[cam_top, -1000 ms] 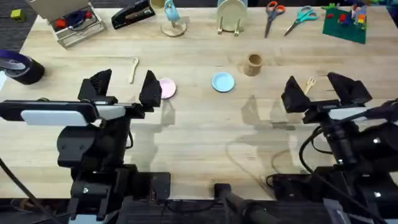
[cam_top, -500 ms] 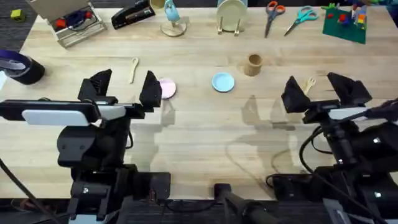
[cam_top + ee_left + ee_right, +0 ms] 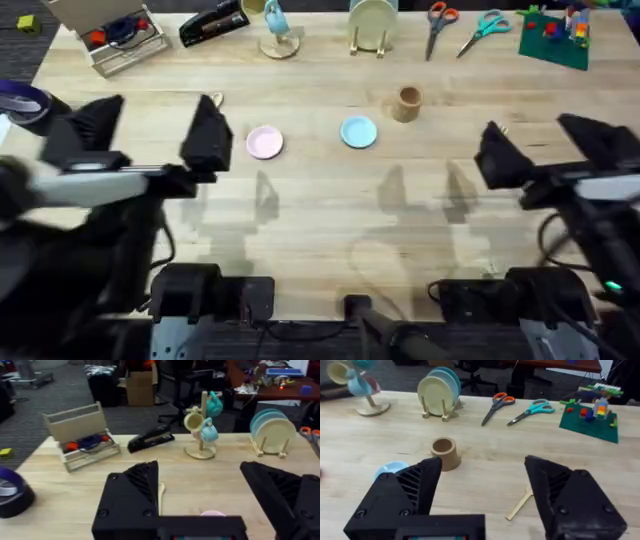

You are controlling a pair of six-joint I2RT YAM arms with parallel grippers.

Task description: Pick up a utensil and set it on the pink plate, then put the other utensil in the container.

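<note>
Wooden and pale, the spoon [image 3: 161, 494] lies flat on the table just ahead of the left gripper [image 3: 220, 495], its handle showing in the gap beside the near finger. That gripper's fingers are spread wide and hold nothing. In the overhead view the spoon [image 3: 216, 99] peeks out at the tip of the left gripper's [image 3: 150, 130] inner finger.

Off to the inner side of that gripper, just beside it, sits the pink plate [image 3: 264, 142], bare. A sliver of it also shows between the fingers in the left wrist view.

On the other side, the fork [image 3: 520, 503] rests on the table between the right gripper's [image 3: 485, 487] fingers, handle angled toward the claw. This claw is likewise fully parted and empty. The wooden container [image 3: 444, 452] stands upright farther ahead of it and toward its inner finger, with nothing in it that I can see; a light-blue plate [image 3: 390, 469] lies near that same finger.

By my reading, neither step is done: both utensils are on the table, plate and container both unfilled. The left arm is rising away from the table, empty.

No brand, label or writing can be read anywhere.
</note>
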